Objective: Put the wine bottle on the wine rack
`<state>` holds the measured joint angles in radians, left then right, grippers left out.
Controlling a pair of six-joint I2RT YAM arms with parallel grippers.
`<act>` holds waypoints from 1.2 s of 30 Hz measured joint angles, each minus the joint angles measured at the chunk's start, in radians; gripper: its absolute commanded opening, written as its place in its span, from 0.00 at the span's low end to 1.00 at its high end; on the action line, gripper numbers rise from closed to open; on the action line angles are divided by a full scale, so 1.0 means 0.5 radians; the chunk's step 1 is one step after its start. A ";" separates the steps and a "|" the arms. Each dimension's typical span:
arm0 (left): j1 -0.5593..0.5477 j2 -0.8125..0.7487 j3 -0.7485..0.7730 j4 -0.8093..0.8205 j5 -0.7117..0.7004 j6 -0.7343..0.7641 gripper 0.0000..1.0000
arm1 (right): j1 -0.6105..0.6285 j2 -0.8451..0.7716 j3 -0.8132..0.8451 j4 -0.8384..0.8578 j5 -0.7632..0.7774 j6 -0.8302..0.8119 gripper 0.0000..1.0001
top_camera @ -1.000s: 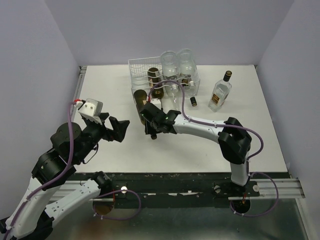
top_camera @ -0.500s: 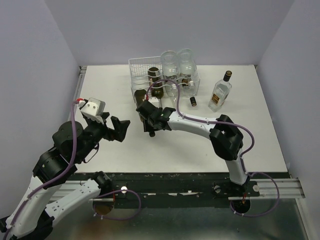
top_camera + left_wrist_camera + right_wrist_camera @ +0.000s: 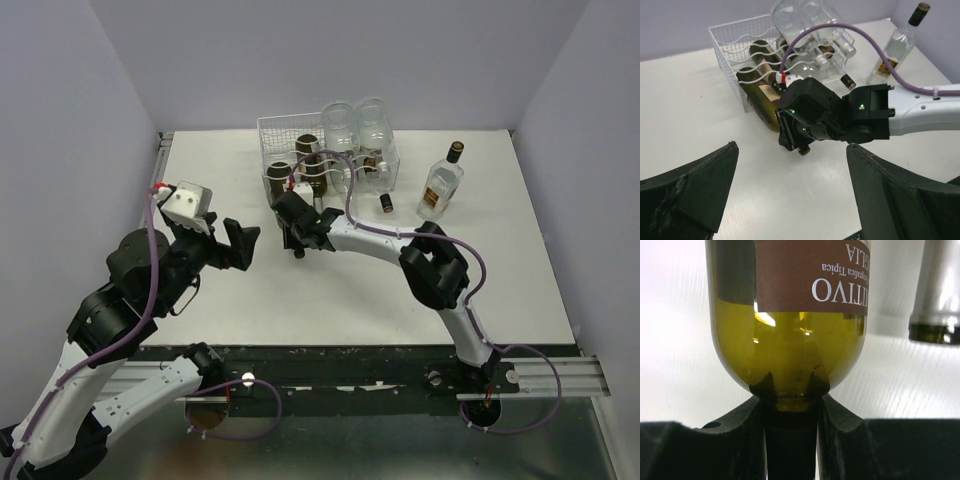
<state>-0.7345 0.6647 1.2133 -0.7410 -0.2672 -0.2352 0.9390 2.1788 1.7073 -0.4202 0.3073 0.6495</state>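
Top external view: the white wire wine rack (image 3: 272,132) stands at the back of the surface (image 3: 500,280). Its left part holds dark bottles (image 3: 306,146) lying on wavy shelves, and its right part holds large clear bottles (image 3: 355,122) lying with their necks to the front. The wine bottle (image 3: 280,183) lies low at the rack's front left corner, base end toward the rack and neck toward the arms; how far it sits inside cannot be told from above. The right fingers (image 3: 291,210) are clenched on its neck, mostly hidden under the wrist block. The left fingers (image 3: 240,238) are spread wide and hold nothing, well apart from the rack. A clear bottle with a dark cap (image 3: 440,185) stands alone to the right of the rack. Left wrist view: the olive-green bottle reaches from under the rack's lower shelf to the right arm's black wrist block (image 3: 810,115), which covers its neck; a purple cable (image 3: 840,30) arches over the clear bottles. The two left fingers are cut off at the bottom corners. Right wrist view: the bottle's shoulder and brown label fill the frame, and its neck is pinched between the two dark fingers (image 3: 740,425). Another bottle end (image 3: 937,295) at the right edge is cut off and blurred.
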 measured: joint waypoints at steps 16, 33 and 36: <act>0.000 0.029 0.113 0.048 -0.145 0.004 0.99 | -0.237 0.430 0.408 0.389 -0.201 -0.141 0.01; 0.000 0.188 0.146 -0.021 -0.178 0.033 0.99 | -0.272 0.693 0.739 0.542 -0.343 0.203 0.31; 0.000 0.195 0.146 -0.021 -0.177 0.037 0.99 | -0.272 0.693 0.739 0.535 -0.341 0.246 0.49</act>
<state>-0.7345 0.7624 1.2865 -0.7513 -0.3557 -0.2165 0.8032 2.5252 2.0769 -0.1528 0.1368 0.7723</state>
